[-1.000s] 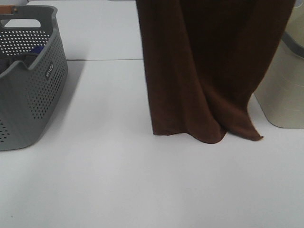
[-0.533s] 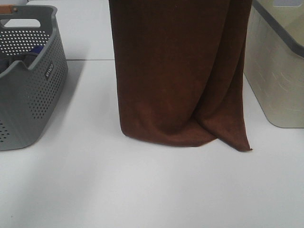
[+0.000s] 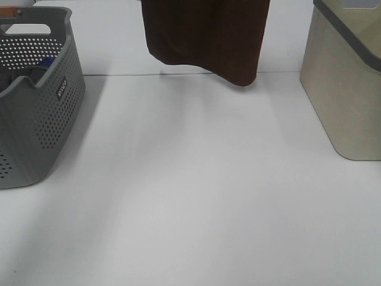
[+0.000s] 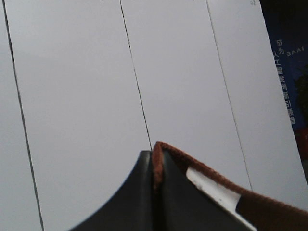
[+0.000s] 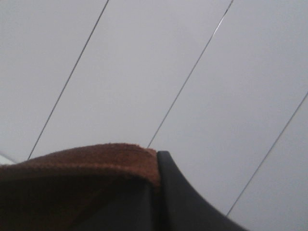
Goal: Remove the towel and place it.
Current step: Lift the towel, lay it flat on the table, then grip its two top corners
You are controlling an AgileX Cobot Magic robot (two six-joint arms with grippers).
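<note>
The dark brown towel [image 3: 205, 33] hangs in the air at the top middle of the exterior high view, its lower edge well above the white table [image 3: 190, 196]. Both grippers are out of that view, above it. In the left wrist view my left gripper [image 4: 155, 166] is shut on a hemmed edge of the towel [image 4: 207, 180], with the small white tag [image 4: 211, 190] beside it. In the right wrist view my right gripper [image 5: 158, 166] is shut on another edge of the towel [image 5: 96, 163]. Both wrist cameras face a white panelled surface.
A grey perforated basket [image 3: 36, 101] stands at the left edge with a blue fabric item [image 3: 44, 62] inside. A beige bin with a grey rim [image 3: 345, 83] stands at the right.
The towel has been raised further and moved left; its lower edge, which hung lower in the air, now hangs high near the top of the view.
</note>
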